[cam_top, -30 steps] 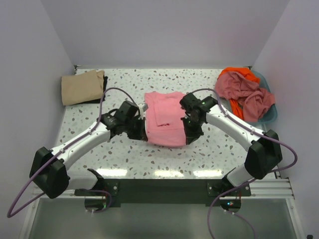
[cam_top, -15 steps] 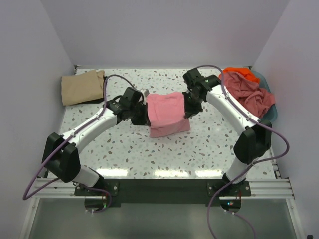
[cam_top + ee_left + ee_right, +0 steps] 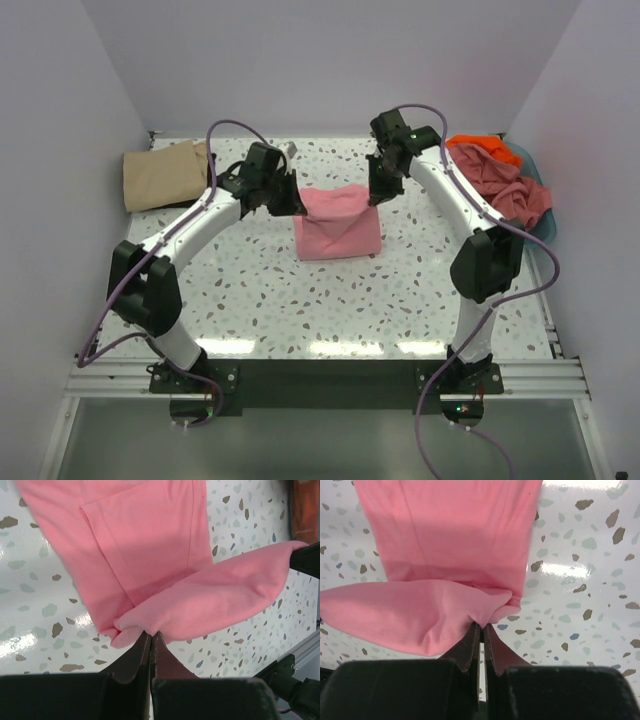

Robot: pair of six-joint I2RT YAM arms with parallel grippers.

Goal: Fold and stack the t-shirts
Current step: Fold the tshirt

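On the near-to-far span, table: white speckled top that carries all the cloth, with both arm bases at its near edge.
Left arm: reaches from the near left toward the middle of the far half.
Right arm: rises from the near right and bends back to the same area.
Blue basket: sits at the far right edge, only its rim showing round the cloth inside.
Dusty pink t-shirts: crumpled in a heap that fills the basket.
Light pink t-shirt: lies at the table's middle, between the two grippers; its lower layer is flat on the top, and an upper layer is raised along the far edge and sags between the two grips.
Tan t-shirt: folded, at the far left corner, well apart from the pink one.
Orange t-shirt: peeks out at the far side of the basket heap.
Left gripper: jaws pressed together on a bunched corner of the light pink t-shirt's left edge.
Right gripper: jaws likewise pinched tight on the bunched right corner.
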